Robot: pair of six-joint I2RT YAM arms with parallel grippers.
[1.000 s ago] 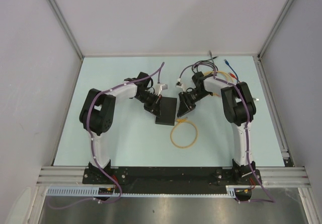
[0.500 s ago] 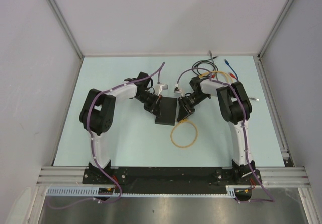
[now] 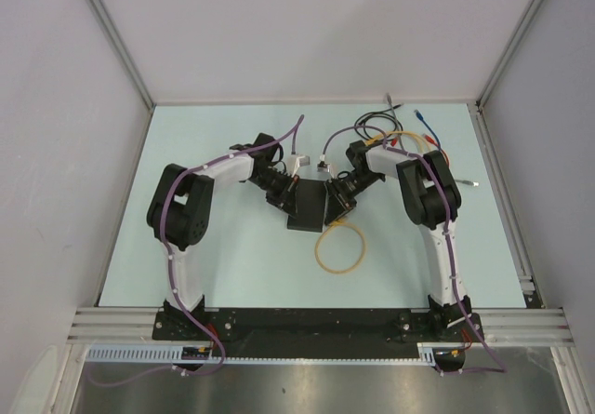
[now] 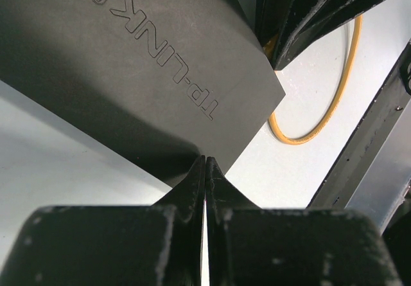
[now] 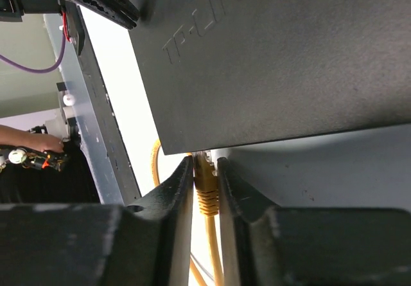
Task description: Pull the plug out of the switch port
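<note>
Between both grippers, the switch (image 3: 309, 207) lies flat on the table (image 3: 232, 265). At its socket edge, the right gripper (image 5: 205, 172) pinches the yellow plug (image 5: 206, 184), jaws nearly closed. Left gripper (image 4: 205, 165) fingers are pressed together, empty, tips at the switch's edge.

— How many boxes are you counting?
— I'm seeing one switch (image 3: 308, 207), lying mid-table.
— And cables?
— One yellow cable (image 3: 340, 247) is looping just near of it, carrying one plug (image 5: 205, 173). A tangle of cables (image 3: 400, 133) is lying far right; I'm not managing to count those.
— Grippers?
— Two are showing: the left gripper (image 3: 288, 195) and the right gripper (image 3: 335, 207).
</note>
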